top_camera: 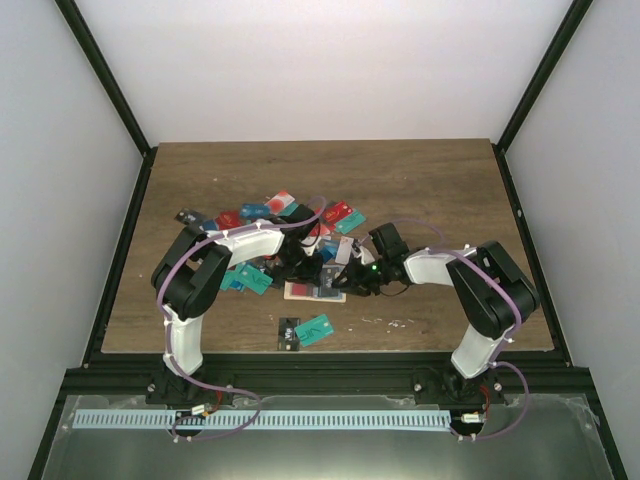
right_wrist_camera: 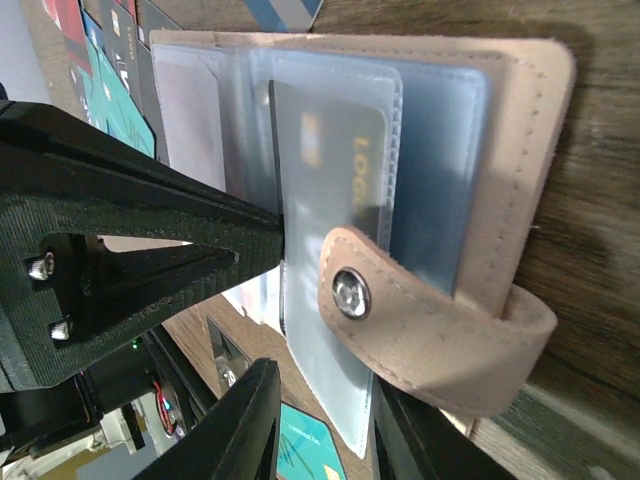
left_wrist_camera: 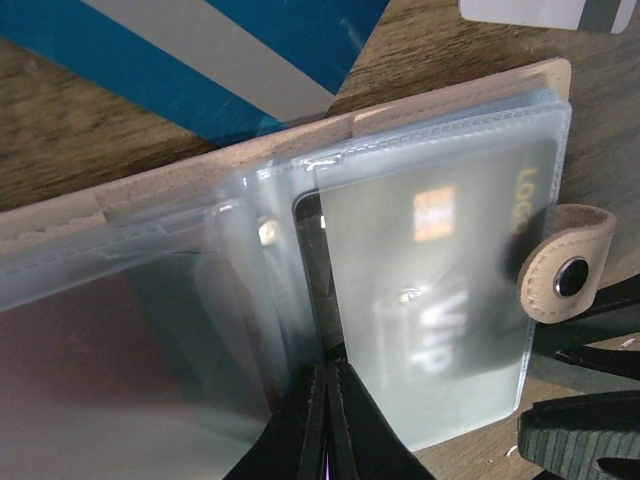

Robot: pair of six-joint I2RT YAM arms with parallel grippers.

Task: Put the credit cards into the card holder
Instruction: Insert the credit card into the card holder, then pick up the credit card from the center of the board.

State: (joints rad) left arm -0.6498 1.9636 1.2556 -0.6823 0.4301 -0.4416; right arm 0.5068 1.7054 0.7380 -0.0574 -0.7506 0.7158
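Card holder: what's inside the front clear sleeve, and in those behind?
A dark card with gold lettering sits in the front sleeve. The sleeves behind are cloudy and overlapped, so their contents cannot be seen.

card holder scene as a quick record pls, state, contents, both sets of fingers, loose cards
card holder: open on the table, snap tab undone
contents: one red card in the left sleeve, one black card in a clear sleeve
left fingers: shut, tips at that sleeve's edge
right fingers: apart, straddling the tab edge
loose cards: pile beyond the holder, two nearer the arms
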